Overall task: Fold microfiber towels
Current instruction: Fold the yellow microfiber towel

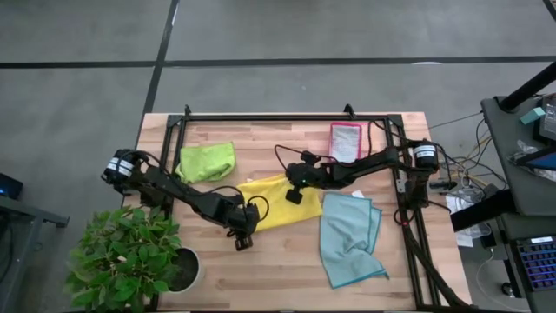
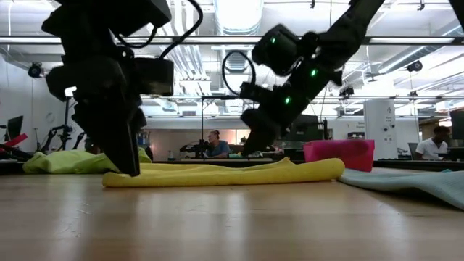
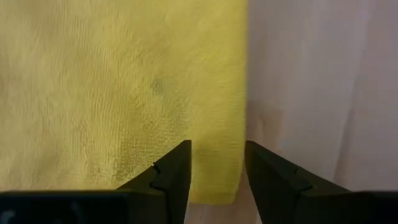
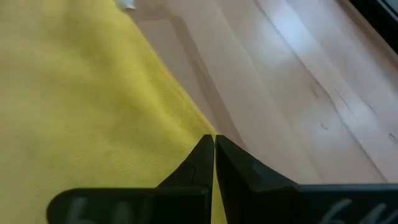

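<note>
A folded yellow microfiber towel (image 1: 276, 202) lies flat mid-table. My left gripper (image 1: 243, 238) points down at its near left corner (image 3: 233, 186) and is open. One finger (image 3: 174, 171) stands over the cloth, the other (image 3: 267, 171) over bare wood past the edge. My right gripper (image 1: 294, 196) is shut and hovers just above the towel's far right edge (image 4: 180, 106), clear of it in the low view (image 2: 248, 149). A lime green towel (image 1: 207, 162) lies bunched at the far left. A light blue one (image 1: 347, 235) lies spread at the right. My left gripper has its fingertips low at the yellow towel's near left corner, astride the edge. Whether they touch the cloth I cannot tell.
A pink-red tray (image 1: 345, 141) sits at the far edge, right of centre. A potted plant (image 1: 130, 261) overhangs the near left corner. A black frame (image 1: 287, 116) borders the table's far and right sides. Bare wood (image 1: 261, 278) lies near the front edge.
</note>
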You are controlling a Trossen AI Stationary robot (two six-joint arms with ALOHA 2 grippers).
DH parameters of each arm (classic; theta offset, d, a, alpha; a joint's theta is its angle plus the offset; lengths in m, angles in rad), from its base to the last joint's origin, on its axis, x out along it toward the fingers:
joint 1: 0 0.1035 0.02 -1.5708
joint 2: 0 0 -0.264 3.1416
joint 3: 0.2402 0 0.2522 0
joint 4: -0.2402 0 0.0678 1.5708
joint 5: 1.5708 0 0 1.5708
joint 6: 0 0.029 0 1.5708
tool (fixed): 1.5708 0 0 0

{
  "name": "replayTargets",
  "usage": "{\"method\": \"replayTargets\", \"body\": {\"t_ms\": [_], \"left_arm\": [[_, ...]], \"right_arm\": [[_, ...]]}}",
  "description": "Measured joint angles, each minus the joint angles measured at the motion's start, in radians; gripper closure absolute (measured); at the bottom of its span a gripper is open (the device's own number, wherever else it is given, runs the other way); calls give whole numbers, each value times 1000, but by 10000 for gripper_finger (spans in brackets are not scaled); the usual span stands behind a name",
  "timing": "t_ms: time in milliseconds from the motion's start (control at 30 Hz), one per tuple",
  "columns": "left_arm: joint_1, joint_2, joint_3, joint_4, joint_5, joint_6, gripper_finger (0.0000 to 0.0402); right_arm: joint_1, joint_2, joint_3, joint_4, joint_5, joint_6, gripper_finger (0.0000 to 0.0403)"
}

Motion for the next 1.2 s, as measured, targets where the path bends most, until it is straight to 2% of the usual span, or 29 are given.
{"method": "replayTargets", "body": {"t_ms": [200, 467, 533, 900, 1200], "left_arm": [[5, -27, 15, -1, -48, 78, 268], [43, -43, -1, -7, -303, 195, 268], [62, -43, -11, -8, -332, 209, 268], [114, -23, -92, -2, -365, 178, 268], [114, -23, -123, -9, -305, 86, 268]], "right_arm": [[54, -82, -4, -98, -15, 1, 394], [107, -149, -8, -189, -60, 91, 394], [108, -160, -8, -202, -86, 139, 394], [105, -169, -11, -330, -104, 293, 386], [105, -169, -12, -341, -103, 372, 305]]}}
